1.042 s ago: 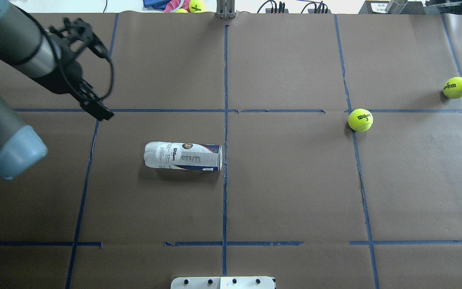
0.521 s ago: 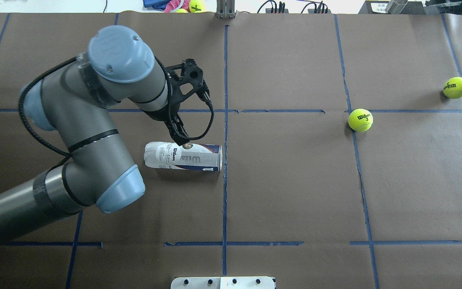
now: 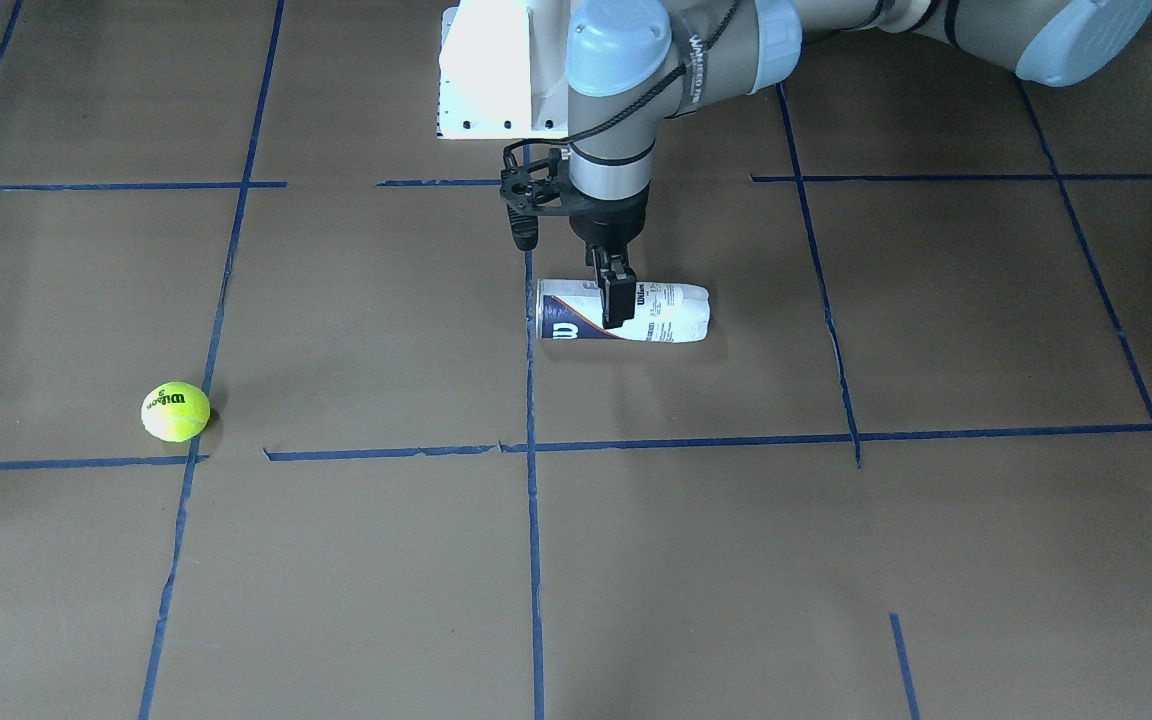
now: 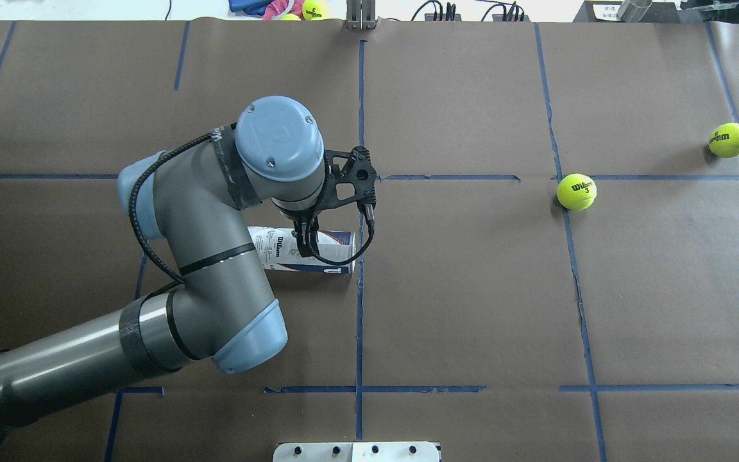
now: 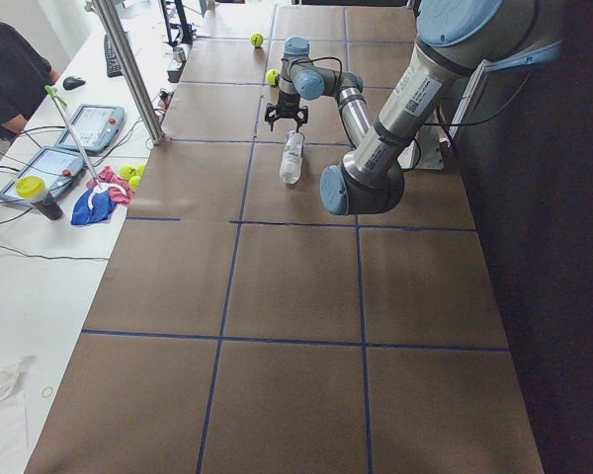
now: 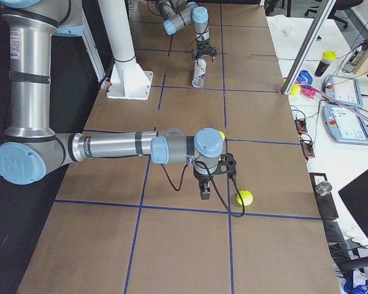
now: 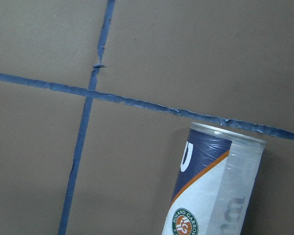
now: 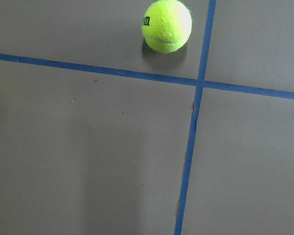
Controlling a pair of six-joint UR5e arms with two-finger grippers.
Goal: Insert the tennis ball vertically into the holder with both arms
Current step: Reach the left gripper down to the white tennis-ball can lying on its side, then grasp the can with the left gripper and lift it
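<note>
The holder [image 4: 318, 250] is a clear can with a white and navy label. It lies on its side near the table's middle, with its open mouth toward the centre tape line, and also shows in the front view [image 3: 656, 312] and left wrist view [image 7: 213, 186]. My left gripper [image 3: 618, 310] points straight down just over the can's middle, and its fingers are open and empty. Two tennis balls lie at the right, one [image 4: 577, 192] on a tape line and one [image 4: 730, 140] farther right. My right gripper [image 6: 203, 191] shows only in the exterior right view, beside a ball [image 6: 245, 197]. I cannot tell whether it is open or shut. The right wrist view shows a ball [image 8: 167, 25] on the paper.
Brown paper with blue tape grid lines [image 4: 360, 128] covers the table. The white pedestal base [image 4: 356, 452] stands at the near edge. Spare balls and cloth [image 4: 286, 9] lie beyond the far edge. An operator [image 5: 5, 79] sits at the side desk.
My left arm has swung in from the far left and now hangs over the can. The can and both balls have not moved.
</note>
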